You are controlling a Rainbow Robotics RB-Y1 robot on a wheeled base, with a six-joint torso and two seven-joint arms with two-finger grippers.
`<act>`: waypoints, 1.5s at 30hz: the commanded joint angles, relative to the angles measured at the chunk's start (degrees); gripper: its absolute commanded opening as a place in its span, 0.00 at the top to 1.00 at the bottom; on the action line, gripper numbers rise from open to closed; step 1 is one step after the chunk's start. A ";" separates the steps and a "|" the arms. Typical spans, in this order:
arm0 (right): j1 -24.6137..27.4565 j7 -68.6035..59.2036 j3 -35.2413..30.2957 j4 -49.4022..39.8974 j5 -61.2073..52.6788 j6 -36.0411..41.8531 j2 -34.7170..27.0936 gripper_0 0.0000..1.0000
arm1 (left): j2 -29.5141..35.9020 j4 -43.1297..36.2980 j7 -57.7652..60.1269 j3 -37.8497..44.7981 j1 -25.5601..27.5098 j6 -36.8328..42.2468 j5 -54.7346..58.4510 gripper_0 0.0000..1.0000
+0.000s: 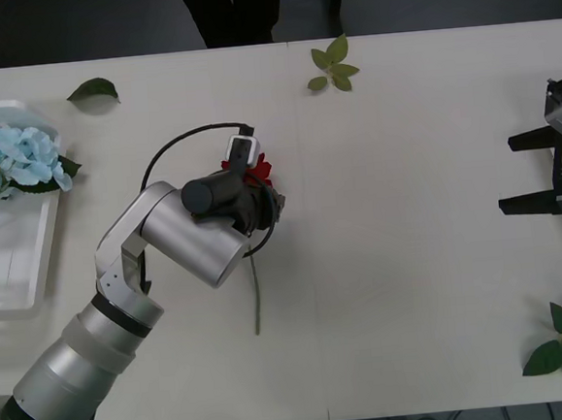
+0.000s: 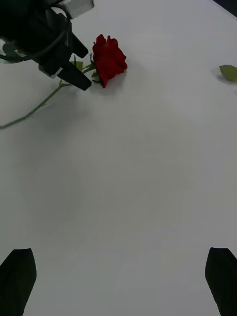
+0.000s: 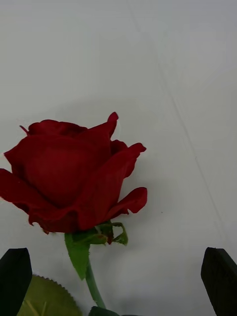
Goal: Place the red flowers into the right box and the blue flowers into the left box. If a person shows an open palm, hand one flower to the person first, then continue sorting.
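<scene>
Rose: a red rose [image 3: 69,177] is lying at the centre of the front view on the desk [image 1: 411,258], its stem trailing toward the lower edge.
Handling: I am judging it light, with soft petals that crush; the thin stem just below the bloom looks the best hold.
Left fingers: my left gripper [image 3: 116,281] is hovering over the stem, spread wide, holding nothing.
Right fingers: my right gripper [image 2: 118,281] is waiting at the right edge, wide apart, empty.
Blue flower: a hydrangea [image 1: 14,158] is resting in the left box [image 1: 19,279].
</scene>
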 commanded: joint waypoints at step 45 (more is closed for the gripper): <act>-0.56 1.60 0.27 -1.34 -5.47 2.56 -0.17 0.00 | 10.76 -16.42 -20.16 10.59 -0.02 -3.91 44.21 1.00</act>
